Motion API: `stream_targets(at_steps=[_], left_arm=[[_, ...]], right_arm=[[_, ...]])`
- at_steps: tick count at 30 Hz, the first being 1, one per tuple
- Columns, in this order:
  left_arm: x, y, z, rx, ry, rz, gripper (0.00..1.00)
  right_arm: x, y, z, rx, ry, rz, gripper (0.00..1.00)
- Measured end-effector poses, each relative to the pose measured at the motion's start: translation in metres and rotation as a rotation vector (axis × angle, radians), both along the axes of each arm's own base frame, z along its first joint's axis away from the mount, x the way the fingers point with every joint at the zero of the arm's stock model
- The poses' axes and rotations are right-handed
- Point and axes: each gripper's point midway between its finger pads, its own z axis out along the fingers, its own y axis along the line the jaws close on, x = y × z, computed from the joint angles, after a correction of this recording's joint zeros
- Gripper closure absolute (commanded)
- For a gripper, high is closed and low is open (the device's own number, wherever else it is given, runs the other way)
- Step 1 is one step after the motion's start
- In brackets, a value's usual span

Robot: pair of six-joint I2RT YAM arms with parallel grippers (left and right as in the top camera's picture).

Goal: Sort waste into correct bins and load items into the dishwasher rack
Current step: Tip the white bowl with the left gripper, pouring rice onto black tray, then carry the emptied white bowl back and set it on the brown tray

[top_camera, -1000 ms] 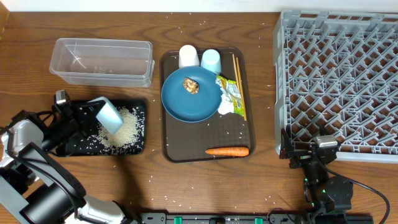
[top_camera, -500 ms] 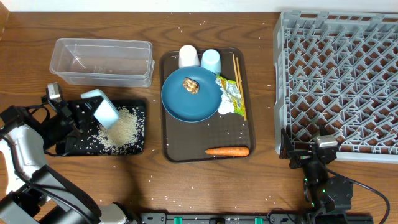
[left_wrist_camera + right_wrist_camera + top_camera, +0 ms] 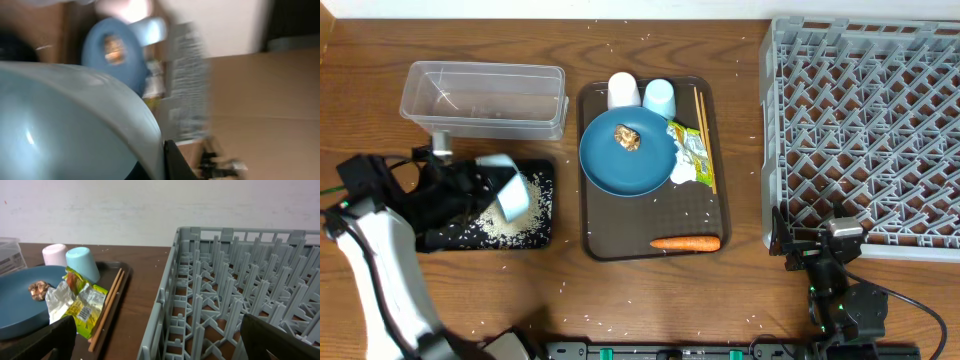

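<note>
Left gripper [image 3: 472,186]: near-left of the table; black fingers clamped on the bowl's rim.
Bowl [image 3: 510,190]: smooth, glossy, light-blue and round; tipped steeply above the black tray [image 3: 546,168].
Black tray: shallow, matte, rectangular; rice [image 3: 510,225] is heaped in its right half, with loose grains toward the near edge.
Right gripper [image 3: 159,330]: jaws wide apart and holding nothing, low by the rack's near-left corner.
Carrot [image 3: 685,242]: orange and tapered, lying along the brown tray's [image 3: 620,225] near edge, with bare floor between it and the plate.
Plate [image 3: 615,170]: round, glossy blue, carrying a brown lump [image 3: 627,138].
Wrapper [image 3: 690,155]: crumpled, touching the plate's right rim; thin wooden chopsticks [image 3: 701,115] lie just beside it.
Cups: white cup [image 3: 623,90] and blue cup [image 3: 660,97] stand side by side at the brown tray's far edge.
Container [image 3: 485,128]: clear plastic with rounded corners, just beyond the black tray.
Rack [image 3: 865,120]: grey pegged lattice on the right; a strip of bare wood separates it from the brown tray.
</note>
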Motion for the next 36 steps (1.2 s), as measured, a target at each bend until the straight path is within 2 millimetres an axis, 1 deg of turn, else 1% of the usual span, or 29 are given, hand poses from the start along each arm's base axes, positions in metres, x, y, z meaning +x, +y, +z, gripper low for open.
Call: stream_targets(at_steps=[3, 5, 7, 9, 12, 15, 17, 19, 24, 26, 28, 31, 34, 36], left_arm=[[-0.011, -0.001, -0.009, 0.195, 0.065, 0.017, 0.94], [-0.017, 0.001, -0.011, 0.295, 0.092, 0.046, 0.94], [-0.02, 0.008, -0.011, 0.391, 0.109, 0.094, 0.94], [-0.022, 0.019, -0.009, 0.494, 0.121, 0.166, 0.94], [-0.024, 0.025, -0.005, 0.559, 0.122, 0.218, 0.94], [-0.025, 0.021, -0.004, 0.596, 0.122, 0.219, 0.94], [-0.025, 0.012, -0.006, 0.613, 0.12, 0.187, 0.94], [-0.027, -0.001, -0.008, 0.622, 0.122, 0.133, 0.94], [-0.036, -0.047, -0.012, 0.637, 0.094, -0.041, 0.94], [-0.04, -0.063, -0.014, 0.649, 0.099, -0.082, 0.94], [-0.046, -0.073, -0.018, 0.676, 0.122, -0.102, 0.94], [-0.056, -0.082, -0.026, 0.723, 0.18, -0.1, 0.94], [-0.06, -0.093, -0.034, 0.749, 0.223, -0.091, 0.94], [-0.06, -0.104, -0.04, 0.758, 0.246, -0.101, 0.94]], right_arm=[[0.0, 0.0, 0.0, 0.0, 0.0, 0.0, 0.01], [0.0, 0.0, 0.0, 0.0, 0.0, 0.0, 0.01], [0.0, 0.0, 0.0, 0.0, 0.0, 0.0, 0.01], [0.0, 0.0, 0.0, 0.0, 0.0, 0.0, 0.01], [0.0, 0.0, 0.0, 0.0, 0.0, 0.0, 0.01], [0.0, 0.0, 0.0, 0.0, 0.0, 0.0, 0.01], [0.0, 0.0, 0.0, 0.0, 0.0, 0.0, 0.01], [0.0, 0.0, 0.0, 0.0, 0.0, 0.0, 0.01], [0.0, 0.0, 0.0, 0.0, 0.0, 0.0, 0.01], [0.0, 0.0, 0.0, 0.0, 0.0, 0.0, 0.01], [0.0, 0.0, 0.0, 0.0, 0.0, 0.0, 0.01], [0.0, 0.0, 0.0, 0.0, 0.0, 0.0, 0.01], [0.0, 0.0, 0.0, 0.0, 0.0, 0.0, 0.01], [0.0, 0.0, 0.0, 0.0, 0.0, 0.0, 0.01]])
